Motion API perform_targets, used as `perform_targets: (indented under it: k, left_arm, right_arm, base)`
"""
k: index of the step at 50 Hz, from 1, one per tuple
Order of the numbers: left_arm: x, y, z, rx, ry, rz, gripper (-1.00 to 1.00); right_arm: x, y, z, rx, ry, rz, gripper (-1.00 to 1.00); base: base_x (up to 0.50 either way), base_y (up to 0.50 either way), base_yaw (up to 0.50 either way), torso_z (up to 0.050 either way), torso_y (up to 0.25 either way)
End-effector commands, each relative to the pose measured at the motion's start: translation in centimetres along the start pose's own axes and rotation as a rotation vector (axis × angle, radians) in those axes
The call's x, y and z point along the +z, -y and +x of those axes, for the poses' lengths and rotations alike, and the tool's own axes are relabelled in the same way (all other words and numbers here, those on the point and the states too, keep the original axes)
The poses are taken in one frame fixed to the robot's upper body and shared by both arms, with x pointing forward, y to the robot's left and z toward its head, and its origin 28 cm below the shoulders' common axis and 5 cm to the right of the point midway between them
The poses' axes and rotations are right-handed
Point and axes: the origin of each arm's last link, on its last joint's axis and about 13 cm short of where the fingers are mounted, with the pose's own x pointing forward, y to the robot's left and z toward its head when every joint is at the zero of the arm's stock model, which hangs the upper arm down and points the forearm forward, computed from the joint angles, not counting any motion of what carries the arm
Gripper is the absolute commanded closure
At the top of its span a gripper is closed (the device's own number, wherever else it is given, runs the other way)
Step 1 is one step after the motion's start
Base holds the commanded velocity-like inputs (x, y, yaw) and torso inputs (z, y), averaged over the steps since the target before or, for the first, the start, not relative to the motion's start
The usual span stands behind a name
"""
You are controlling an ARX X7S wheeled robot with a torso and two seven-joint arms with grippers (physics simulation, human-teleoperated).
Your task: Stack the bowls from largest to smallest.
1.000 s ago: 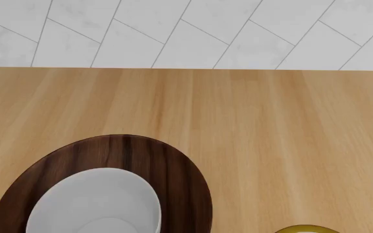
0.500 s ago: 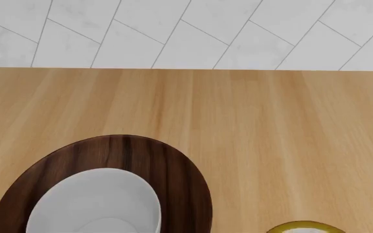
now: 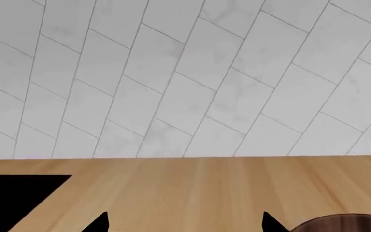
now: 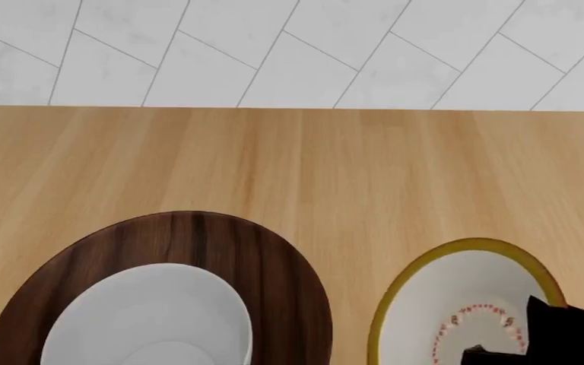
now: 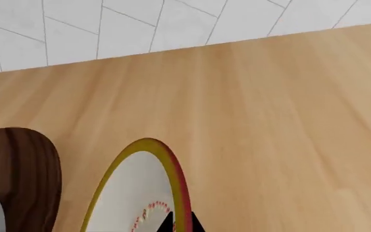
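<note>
The large dark brown wood-grain bowl (image 4: pixel 277 258) sits on the table at the near left, and the deep plain white bowl (image 4: pixel 150 319) rests inside it. The small shallow white bowl (image 4: pixel 455 293), with its yellow-brown rim and dotted ring, is at the near right, tilted. My right gripper (image 4: pixel 550 334) is shut on its rim. In the right wrist view the fingers (image 5: pixel 180 224) pinch the rim of the small bowl (image 5: pixel 131 193), with the brown bowl (image 5: pixel 18 159) beside it. My left gripper (image 3: pixel 185 227) is open and empty, with the brown bowl's edge (image 3: pixel 347 223) just beside it.
The light wooden table (image 4: pixel 373 167) runs back to a white tiled wall (image 4: pixel 271 46). A black rectangular patch (image 3: pixel 11 198) shows on the table surface in the left wrist view.
The small bowl has moved well up into the head view, from a sliver at the bottom edge. My right gripper now shows holding its rim. The stacked pair has not moved.
</note>
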Motion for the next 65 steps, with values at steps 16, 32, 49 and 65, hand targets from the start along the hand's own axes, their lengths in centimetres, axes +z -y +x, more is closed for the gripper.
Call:
perform_targets:
  k: [16,32,49,65]
  left_arm:
    - [0.6,-1.1,0.0,0.037,0.037,-0.041,-1.00]
    - [0.8,-1.3,-0.1,0.045,0.037,-0.047,-1.00]
    - [0.7,-1.3,-0.1,0.040,0.037,-0.051,-1.00]
    - [0.9,-1.3,-0.2,0.041,0.041,-0.053,-1.00]
  right_arm:
    - [8.5,-4.3,1.5,0.175,0.127,0.173,1.00]
    - [9.8,-9.1,3.3,0.367,0.014,0.170,1.00]
    - [7.5,-12.9,4.7,0.504,-0.094,0.157,1.00]
    - [4.3,-13.7,5.7,0.535,-0.179,0.138,1.00]
  base:
    - [0.00,0.00,0.00,0.000,0.000]
    - [0.00,0.00,0.00,0.000,0.000]
    - [0.00,0.00,0.00,0.000,0.000]
    - [0.00,0.00,0.00,0.000,0.000]
